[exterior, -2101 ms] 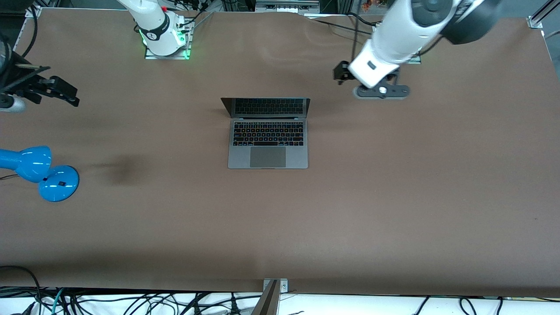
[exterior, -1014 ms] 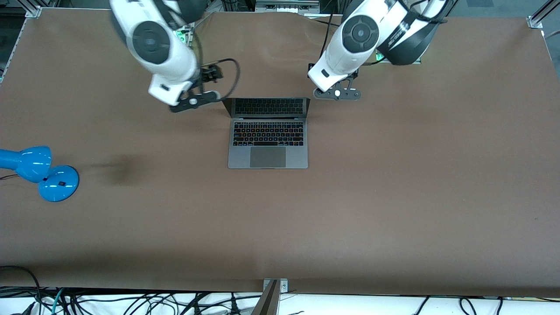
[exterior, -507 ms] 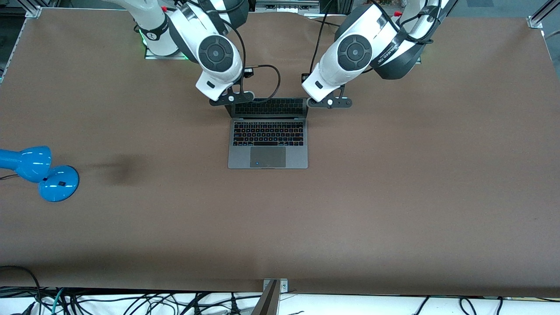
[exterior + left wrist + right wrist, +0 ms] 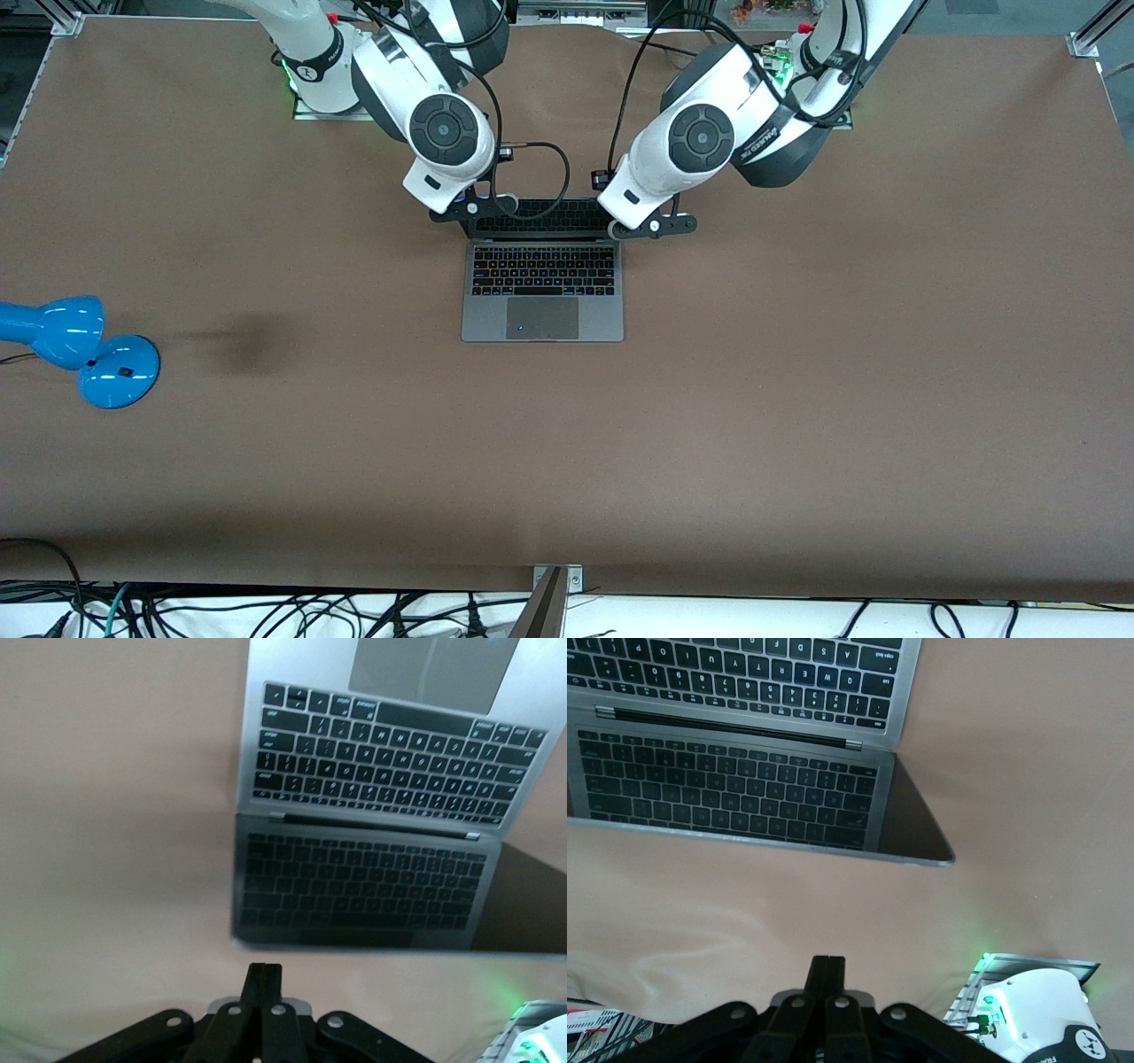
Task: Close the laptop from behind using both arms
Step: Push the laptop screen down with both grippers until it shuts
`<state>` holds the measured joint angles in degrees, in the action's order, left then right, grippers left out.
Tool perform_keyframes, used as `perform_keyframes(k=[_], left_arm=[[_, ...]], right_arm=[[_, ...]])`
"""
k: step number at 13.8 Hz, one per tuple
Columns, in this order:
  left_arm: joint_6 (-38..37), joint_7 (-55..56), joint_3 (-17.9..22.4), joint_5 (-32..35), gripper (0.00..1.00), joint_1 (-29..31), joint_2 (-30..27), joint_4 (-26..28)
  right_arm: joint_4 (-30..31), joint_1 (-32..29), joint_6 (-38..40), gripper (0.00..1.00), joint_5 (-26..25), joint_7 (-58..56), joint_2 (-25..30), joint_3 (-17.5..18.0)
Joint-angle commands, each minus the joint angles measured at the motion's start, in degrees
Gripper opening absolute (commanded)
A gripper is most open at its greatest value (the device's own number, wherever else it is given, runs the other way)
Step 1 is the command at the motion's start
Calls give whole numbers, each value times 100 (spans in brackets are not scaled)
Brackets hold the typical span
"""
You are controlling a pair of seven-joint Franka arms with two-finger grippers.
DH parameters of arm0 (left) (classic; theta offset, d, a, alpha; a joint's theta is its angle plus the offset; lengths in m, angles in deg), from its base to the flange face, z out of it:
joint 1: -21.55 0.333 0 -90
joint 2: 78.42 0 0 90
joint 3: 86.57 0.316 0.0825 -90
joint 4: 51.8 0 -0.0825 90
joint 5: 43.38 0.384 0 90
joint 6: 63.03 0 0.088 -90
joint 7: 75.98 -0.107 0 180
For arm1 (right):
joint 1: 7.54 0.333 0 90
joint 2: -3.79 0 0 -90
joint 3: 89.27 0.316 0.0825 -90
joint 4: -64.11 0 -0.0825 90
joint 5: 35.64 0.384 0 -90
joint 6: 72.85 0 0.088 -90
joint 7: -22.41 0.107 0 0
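The space-grey laptop [image 4: 542, 321] stands open at the middle of the table, its dark screen reflecting the keyboard. It also shows in the left wrist view [image 4: 372, 753] and the right wrist view [image 4: 735, 673]. My left gripper [image 4: 653, 228] is shut and empty over the lid's top corner toward the left arm's end. In its wrist view it [image 4: 264, 976] is just short of the lid's edge. My right gripper [image 4: 469, 211] is shut and empty over the other top corner. In its wrist view it [image 4: 827, 967] stands a little off the lid's edge.
A blue desk lamp [image 4: 89, 350] lies near the table edge at the right arm's end. The right arm's base [image 4: 332, 89] with green lights stands at the table's robot edge. Cables hang below the table's edge nearest the front camera.
Both arms swung in from the table's ends to the laptop's lid. In the last half second both grippers came down closer to the lid's top corners. The laptop stays open.
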<state>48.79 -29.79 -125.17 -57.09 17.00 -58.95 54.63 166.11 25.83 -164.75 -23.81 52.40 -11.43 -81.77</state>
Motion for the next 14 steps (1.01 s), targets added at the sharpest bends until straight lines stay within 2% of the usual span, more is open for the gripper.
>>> perform_keyframes(k=[1, 3, 8, 10, 14], left_arm=[[234, 75, -8, -1, 0, -29, 337, -193], [270, 92, -8, 235, 0, -20, 530, -359], [305, 83, 54, 333, 0, -20, 1101, -965], [305, 109, 45, 666, 0, -29, 1365, -1203], [323, 109, 71, 816, 0, -29, 1761, -1414]], right_arm=[[-232, -24, -30, 0, 65, 16, -270, -20], [-382, -50, -30, 0, 48, 7, -420, -55], [-742, -226, -39, 0, 4, -2, -737, -55], [-892, -244, -39, 0, -127, -2, -912, -55], [-1471, -463, -91, 0, -198, -2, -1553, -55]])
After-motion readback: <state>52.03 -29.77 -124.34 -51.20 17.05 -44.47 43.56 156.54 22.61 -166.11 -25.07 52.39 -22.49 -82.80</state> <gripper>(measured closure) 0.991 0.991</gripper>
